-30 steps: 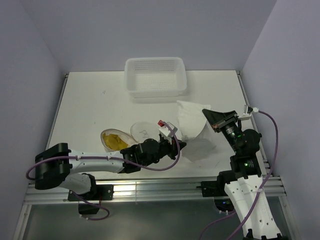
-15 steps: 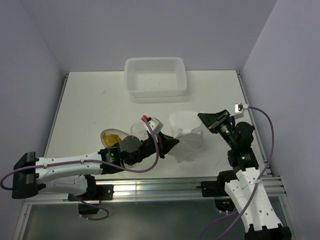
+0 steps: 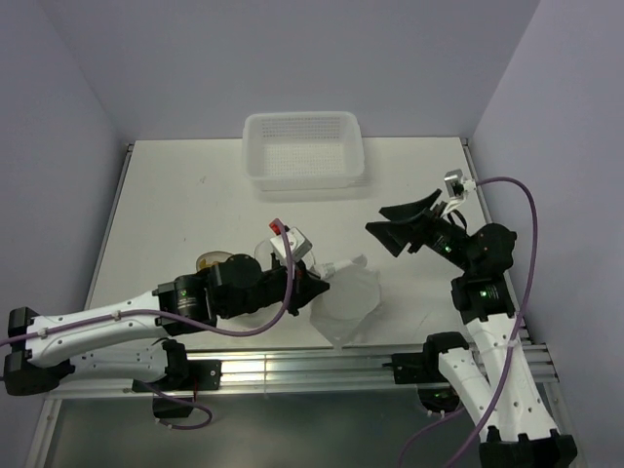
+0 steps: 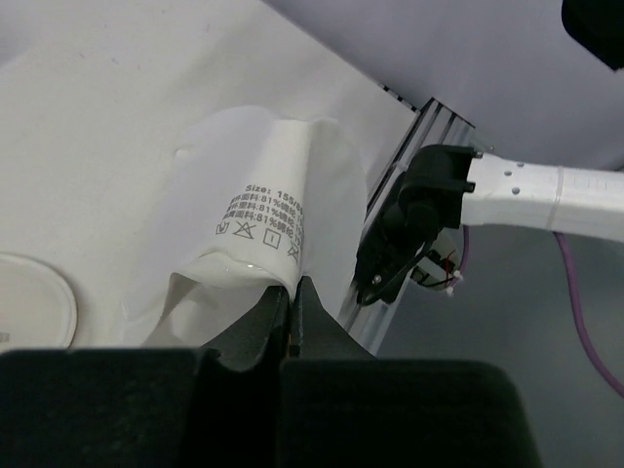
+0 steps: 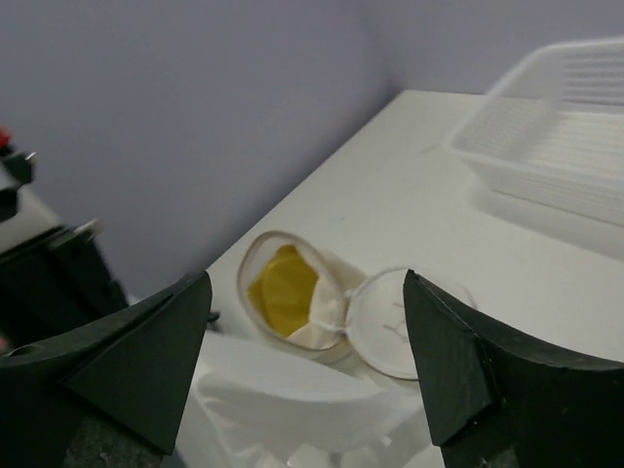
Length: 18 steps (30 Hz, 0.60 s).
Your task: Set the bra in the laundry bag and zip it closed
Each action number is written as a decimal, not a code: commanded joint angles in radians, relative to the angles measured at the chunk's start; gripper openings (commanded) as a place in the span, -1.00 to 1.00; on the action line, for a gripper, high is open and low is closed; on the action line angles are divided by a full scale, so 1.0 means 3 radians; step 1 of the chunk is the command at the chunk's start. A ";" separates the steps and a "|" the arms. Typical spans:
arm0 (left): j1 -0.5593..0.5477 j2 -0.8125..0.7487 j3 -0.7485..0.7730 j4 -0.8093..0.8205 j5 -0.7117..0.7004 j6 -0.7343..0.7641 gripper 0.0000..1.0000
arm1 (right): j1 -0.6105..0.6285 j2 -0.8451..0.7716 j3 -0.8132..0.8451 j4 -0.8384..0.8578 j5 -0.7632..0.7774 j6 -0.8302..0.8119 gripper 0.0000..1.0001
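The laundry bag (image 5: 336, 283) lies open on its side with the mustard-yellow bra (image 5: 281, 290) inside, and its disc lid (image 5: 395, 322) is flopped flat beside it. From above, the bag (image 3: 207, 261) is mostly hidden under my left arm. My left gripper (image 4: 292, 292) is shut on a white cloth (image 4: 268, 219) with a printed care label. That cloth (image 3: 343, 300) hangs crumpled near the front edge, to the right of the bag. My right gripper (image 3: 400, 229) is raised above the table's right side, open and holding nothing, apart from the cloth.
A white perforated plastic basket (image 3: 302, 151) stands at the back of the table; the right wrist view shows this basket (image 5: 556, 136) at the upper right. The aluminium front rail (image 3: 312, 369) runs just below the cloth.
My right gripper has opened, let go of the white cloth and pulled up and back. My left gripper has stayed shut on the cloth and drawn it left, toward the front edge.
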 commanded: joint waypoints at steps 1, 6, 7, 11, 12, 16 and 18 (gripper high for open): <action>-0.0024 -0.0183 0.0215 -0.0286 0.0045 0.0131 -1.00 | 0.0086 0.0231 0.0179 0.0820 -0.1254 -0.0061 0.77; -0.0019 -0.0168 0.0374 -0.0424 0.0249 0.0249 -1.00 | 0.0678 0.0349 0.0326 0.0369 -0.1307 -0.0755 0.99; -0.0019 -0.0158 0.0435 -0.0495 0.0280 0.0274 -1.00 | 0.0953 0.0354 0.0443 -0.0007 -0.1276 -0.0964 0.99; -0.0019 -0.0199 0.0461 -0.0532 0.0326 0.0356 -1.00 | 0.1374 0.0308 0.0496 -0.0282 -0.1184 -0.1493 0.99; -0.0019 -0.0209 0.0466 -0.0526 0.0286 0.0366 -1.00 | 0.1405 0.0293 0.0486 -0.0297 -0.1168 -0.1513 0.99; -0.0018 -0.0260 0.0497 -0.0537 0.0454 0.0412 -1.00 | 0.1462 0.0333 0.0496 -0.0471 -0.1015 -0.1626 0.99; -0.0013 -0.0301 0.0512 -0.0506 0.0525 0.0428 -1.00 | 0.1493 0.0420 0.0491 -0.0466 -0.1050 -0.1621 0.99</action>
